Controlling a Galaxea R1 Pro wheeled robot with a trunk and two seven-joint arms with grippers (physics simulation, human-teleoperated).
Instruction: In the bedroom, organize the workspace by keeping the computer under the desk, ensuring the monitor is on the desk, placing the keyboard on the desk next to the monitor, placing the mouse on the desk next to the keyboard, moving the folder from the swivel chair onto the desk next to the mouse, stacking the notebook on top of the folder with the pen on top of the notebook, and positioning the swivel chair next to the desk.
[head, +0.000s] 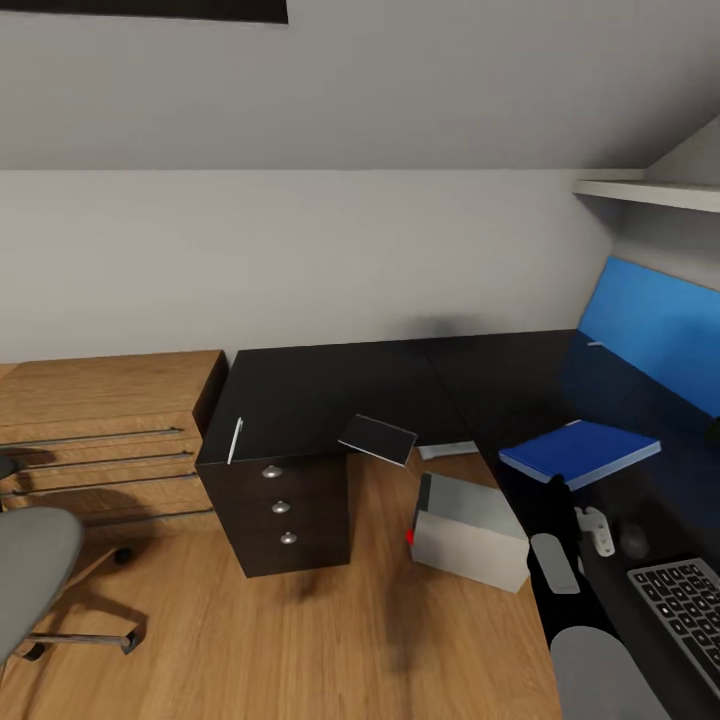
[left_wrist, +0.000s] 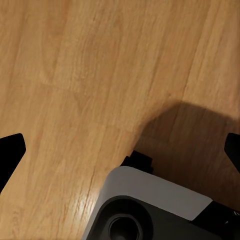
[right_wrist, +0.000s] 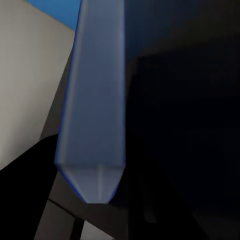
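pen (head: 235, 440): lying at desk (head: 330, 385) left edge; light, thin, slippery; pinching mid-shaft advised.
left gripper (left_wrist: 120, 150): hanging spread open.
right gripper: holding the folder.

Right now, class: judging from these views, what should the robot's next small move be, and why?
Probably keep the right gripper on the folder and finish setting it down on the desk. The pen and the notebook lie on the far wing of the desk, away from the folder, which is still held in the right gripper over the desk. Nothing is stacked on the folder yet.
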